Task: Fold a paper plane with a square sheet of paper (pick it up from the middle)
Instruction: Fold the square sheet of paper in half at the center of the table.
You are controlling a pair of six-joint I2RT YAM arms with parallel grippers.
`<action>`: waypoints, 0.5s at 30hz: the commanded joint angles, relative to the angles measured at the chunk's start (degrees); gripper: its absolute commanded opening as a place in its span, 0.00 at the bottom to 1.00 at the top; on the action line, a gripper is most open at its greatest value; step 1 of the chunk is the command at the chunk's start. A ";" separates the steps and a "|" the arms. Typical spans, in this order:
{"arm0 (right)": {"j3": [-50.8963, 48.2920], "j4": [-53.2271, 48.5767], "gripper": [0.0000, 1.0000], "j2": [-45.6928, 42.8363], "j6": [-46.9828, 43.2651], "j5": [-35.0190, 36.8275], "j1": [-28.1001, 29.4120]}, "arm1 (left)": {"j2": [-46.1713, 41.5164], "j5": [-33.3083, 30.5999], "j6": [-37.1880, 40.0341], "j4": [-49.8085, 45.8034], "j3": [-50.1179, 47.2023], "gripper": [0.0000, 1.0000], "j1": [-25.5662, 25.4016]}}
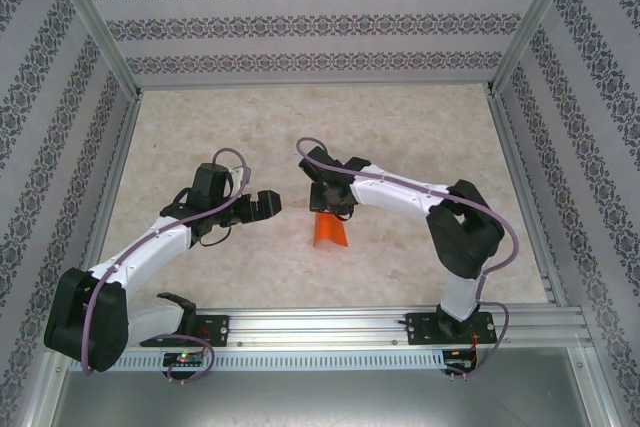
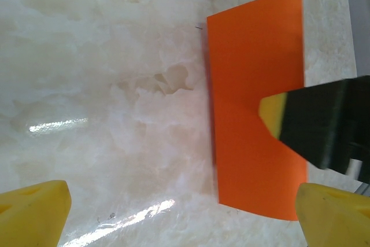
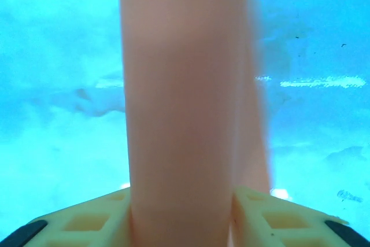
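fingers on my right arm [image 3: 87, 221] pinch the folded orange square sheet of paper [image 3: 182, 114] at the middle of the tabletop [image 1: 400, 137]; my left fingers [image 2: 34, 212] gape wide, empty, just beside it.

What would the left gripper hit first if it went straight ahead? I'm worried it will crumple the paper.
Likely the bare table, just beside the orange sheet, which lies slightly off the line of the left gripper; depth is unclear.
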 commanded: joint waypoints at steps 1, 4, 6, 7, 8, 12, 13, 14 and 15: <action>-2.16 5.09 0.40 -4.24 1.01 -3.45 0.02 | 0.16 0.07 0.41 -0.51 2.17 1.00 -0.74; -4.98 11.25 0.39 -7.06 2.46 -8.76 -1.26 | -0.38 -0.17 -0.35 -0.47 2.12 1.00 -0.79; -8.32 18.40 0.40 -8.84 4.67 -13.28 -2.54 | -0.51 -0.19 -0.85 -0.33 2.32 1.00 -1.08; -10.33 22.38 0.40 -9.59 6.19 -15.63 -3.36 | -0.54 -0.12 -1.19 -0.07 2.44 1.00 -1.28; -12.17 25.78 0.40 -9.84 7.54 -17.55 -4.11 | -0.46 -0.16 -1.61 0.39 2.59 1.00 -1.52; -18.40 33.84 0.41 -9.19 11.14 -20.24 -6.27 | 1.87 -0.09 -3.31 2.32 3.96 1.00 -4.45; -19.75 35.40 0.41 -8.86 11.38 -20.43 -6.57 | 2.84 -0.36 -3.33 2.03 4.77 1.00 -5.54; -21.05 36.83 0.41 -8.48 11.54 -20.66 -6.88 | 3.66 -0.77 -3.32 1.69 5.51 1.00 -6.49; -22.42 38.02 0.41 -8.16 12.13 -20.74 -7.24 | 4.49 -1.35 -3.27 1.60 6.05 1.00 -7.54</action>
